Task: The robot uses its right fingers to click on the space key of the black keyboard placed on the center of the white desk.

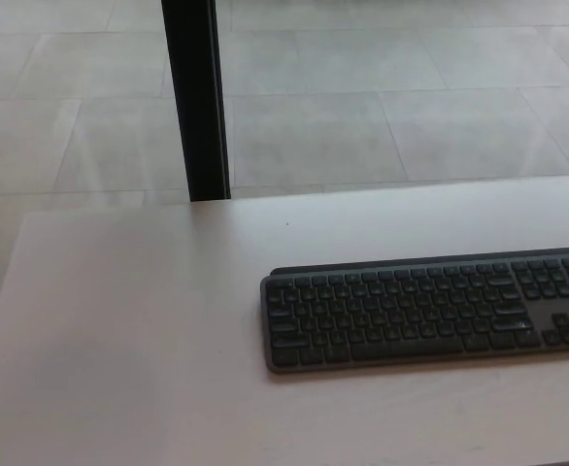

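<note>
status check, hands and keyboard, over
Both hands out of view. Black flat keyboard untouched on white desk, running past right edge. Nothing on the keys.

keyboard [430,309]: 1, black, cut by the right edge | table [129,330]: 1, white | dark upright post [197,97]: 1 | tiled floor [382,116]: 1

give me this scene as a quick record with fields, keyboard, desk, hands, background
keyboard: black keyboard, flat on the desk, right of picture centre, its right end cut off by the picture edge
space key: long key in the front row, nothing on it
desk: white desk, left part bare
left hand: not in view
right hand: not in view
background: grey tiled floor beyond the desk, black upright post behind its far edge
task state: press not yet begun
</note>
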